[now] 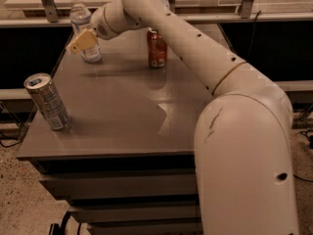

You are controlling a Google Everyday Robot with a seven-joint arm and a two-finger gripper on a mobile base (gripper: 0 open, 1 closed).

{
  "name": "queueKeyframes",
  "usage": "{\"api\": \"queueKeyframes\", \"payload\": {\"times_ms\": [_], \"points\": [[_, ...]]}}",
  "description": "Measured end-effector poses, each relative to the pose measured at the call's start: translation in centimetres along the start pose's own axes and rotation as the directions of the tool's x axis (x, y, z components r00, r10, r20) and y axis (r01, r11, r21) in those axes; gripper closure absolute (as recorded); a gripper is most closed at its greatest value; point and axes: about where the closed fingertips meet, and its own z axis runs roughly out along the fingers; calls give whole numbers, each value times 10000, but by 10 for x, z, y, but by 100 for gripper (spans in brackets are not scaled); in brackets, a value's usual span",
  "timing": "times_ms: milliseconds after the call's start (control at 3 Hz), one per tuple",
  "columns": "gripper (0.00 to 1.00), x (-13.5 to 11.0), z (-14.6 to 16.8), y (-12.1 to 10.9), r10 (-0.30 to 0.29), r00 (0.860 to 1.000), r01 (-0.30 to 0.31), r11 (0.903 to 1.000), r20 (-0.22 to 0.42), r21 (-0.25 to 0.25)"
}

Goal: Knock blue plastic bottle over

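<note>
The blue plastic bottle stands upright at the far left of the table top, with a white cap and a pale label. My gripper is at the end of the long white arm. It hangs right in front of the bottle's lower body and covers part of it. Whether it touches the bottle does not show. It holds nothing that I can see.
A red soda can stands upright at the far middle of the grey table. A silver-blue slim can stands near the front left edge. My arm's bulky white base fills the right foreground. A railing runs behind the table.
</note>
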Motion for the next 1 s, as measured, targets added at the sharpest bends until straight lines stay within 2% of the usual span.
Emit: {"api": "queueKeyframes", "payload": {"times_ms": [333, 1000], "points": [[40, -4, 2, 1, -11, 9999, 11, 10000, 111, 2], [87, -9, -4, 4, -208, 9997, 210, 9997, -149, 111]]}}
